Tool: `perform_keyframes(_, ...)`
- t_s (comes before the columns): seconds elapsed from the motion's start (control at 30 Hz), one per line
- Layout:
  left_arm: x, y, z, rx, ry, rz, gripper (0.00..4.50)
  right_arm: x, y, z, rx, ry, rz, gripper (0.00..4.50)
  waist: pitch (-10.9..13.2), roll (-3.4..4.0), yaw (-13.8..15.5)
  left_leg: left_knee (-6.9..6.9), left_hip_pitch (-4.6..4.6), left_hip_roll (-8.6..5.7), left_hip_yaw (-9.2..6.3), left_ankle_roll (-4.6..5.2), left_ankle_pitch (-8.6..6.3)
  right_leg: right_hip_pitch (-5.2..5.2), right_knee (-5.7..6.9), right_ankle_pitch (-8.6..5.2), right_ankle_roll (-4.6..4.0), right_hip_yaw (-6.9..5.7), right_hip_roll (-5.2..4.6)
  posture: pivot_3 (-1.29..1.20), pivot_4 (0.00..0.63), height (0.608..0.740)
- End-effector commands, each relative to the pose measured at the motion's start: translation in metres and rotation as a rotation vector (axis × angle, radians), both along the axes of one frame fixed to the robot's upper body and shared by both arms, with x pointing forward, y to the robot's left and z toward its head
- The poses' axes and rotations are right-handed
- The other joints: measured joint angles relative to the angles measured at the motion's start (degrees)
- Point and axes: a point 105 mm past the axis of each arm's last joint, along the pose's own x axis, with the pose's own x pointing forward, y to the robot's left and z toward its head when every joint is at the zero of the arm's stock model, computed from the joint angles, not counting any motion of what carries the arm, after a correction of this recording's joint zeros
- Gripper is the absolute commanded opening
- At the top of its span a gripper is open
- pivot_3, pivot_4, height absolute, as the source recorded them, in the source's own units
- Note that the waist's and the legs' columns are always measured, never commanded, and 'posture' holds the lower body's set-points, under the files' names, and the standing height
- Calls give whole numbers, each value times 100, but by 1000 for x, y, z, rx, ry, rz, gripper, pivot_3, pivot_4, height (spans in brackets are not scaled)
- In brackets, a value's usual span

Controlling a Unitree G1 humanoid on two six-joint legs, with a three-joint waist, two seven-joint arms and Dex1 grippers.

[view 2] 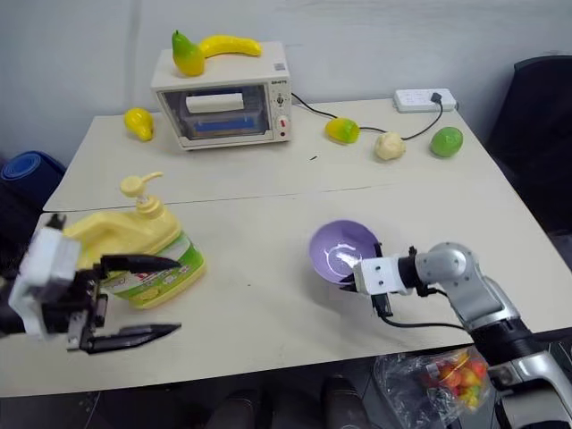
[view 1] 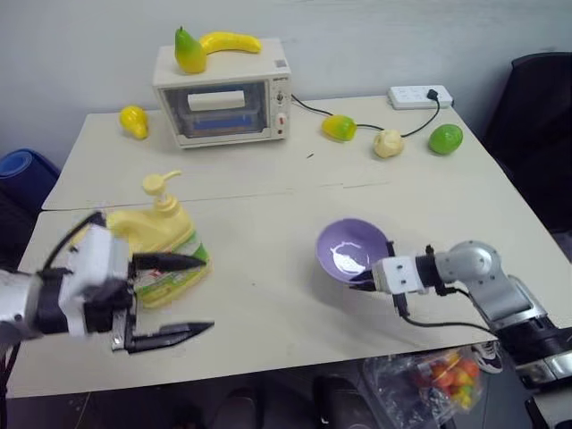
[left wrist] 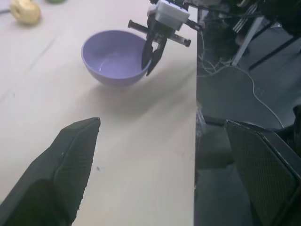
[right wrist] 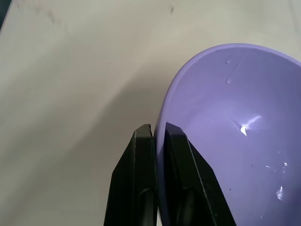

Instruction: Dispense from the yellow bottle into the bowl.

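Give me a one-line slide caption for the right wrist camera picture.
The right gripper pinches the rim of the lavender bowl between its two black fingers, above the pale table.

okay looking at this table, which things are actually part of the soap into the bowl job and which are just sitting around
Part of the job: yellow bottle; bowl, its rim pinched by the shut right gripper; open left gripper near the bottle.

Just lying about: toaster oven with a pear and banana on top; loose fruit on the table; power strip.
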Motion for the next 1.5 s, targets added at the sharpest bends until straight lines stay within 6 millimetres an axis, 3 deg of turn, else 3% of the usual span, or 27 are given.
perform_keyframes(0.03,1,6,31,-48,-42,-14,4500,-4,18,31,16,-25,108,15,0,0,3,0,0,0,-1,0,0,-1,1,0,0,-2,0,0,150,740)
perform_keyframes(0.2,12,24,76,-89,-104,22,4500,9,51,64,31,-38,204,15,2,-3,-14,-1,-20,-1,-10,-4,-2,-26,2,0,0,-19,-1,0,150,740)
perform_keyframes(0.3,24,41,89,-69,-135,80,4500,23,76,78,23,-56,242,15,2,0,-43,16,-83,-5,-7,-11,4,-100,34,0,0,-28,-3,0,150,740)
perform_keyframes(0.53,50,61,87,-37,-130,120,4500,50,125,93,2,-70,259,15,2,-1,-146,30,-149,-8,-5,-20,9,-171,101,-2,-4,-114,-11,0,150,740)
perform_keyframes(0.83,78,81,84,-31,-113,157,4500,60,169,107,-49,-74,269,15,3,-1,-311,42,-150,-12,-8,-23,10,-176,123,-2,-4,-130,-13,0,150,740)
perform_keyframes(0.97,84,84,79,-27,-96,155,3640,57,185,120,-12,-53,278,0,2,-1,-392,51,-149,-12,-7,-25,11,-181,145,-2,-4,-134,-16,0,150,740)
perform_keyframes(1.37,82,96,59,17,-55,154,21,41,211,130,-11,-27,343,0,3,0,-469,99,-149,-8,-10,-36,17,-182,187,-2,-4,-121,-17,0,150,740)
perform_keyframes(1.5,81,100,59,21,-60,170,21,36,224,135,-2,-35,351,0,3,0,-469,97,-150,-8,-13,-36,16,-183,187,-1,-5,-119,-17,0,150,740)
